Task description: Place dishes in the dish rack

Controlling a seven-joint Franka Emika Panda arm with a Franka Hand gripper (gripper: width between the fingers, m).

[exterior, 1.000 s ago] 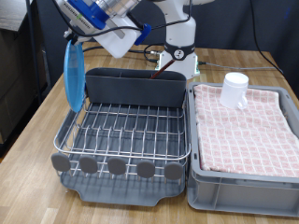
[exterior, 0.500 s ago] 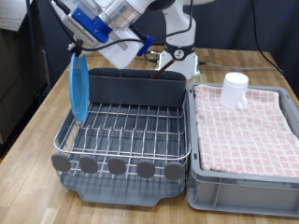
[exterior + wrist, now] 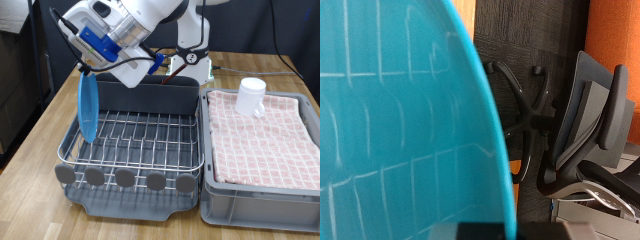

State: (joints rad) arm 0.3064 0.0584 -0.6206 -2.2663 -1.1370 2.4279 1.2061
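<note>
Lowered since earlier: one blue plate (image 3: 88,108) clamped on edge in hand (image 3: 84,68), over dish rack (image 3: 140,140); one white cup (image 3: 251,96) on cloth.

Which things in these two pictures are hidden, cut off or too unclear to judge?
- Pincer: its fingertips are only partly visible in the exterior view; the wrist view shows only a bit of them at its bottom edge.
- Blue plate: the wrist view's edges cut it off.
- Plate's lower rim: against the dish rack wires, contact is too small to judge.
- Wooden spoon: all but its handle is hidden.
- White cup: its inside is hidden.
</note>
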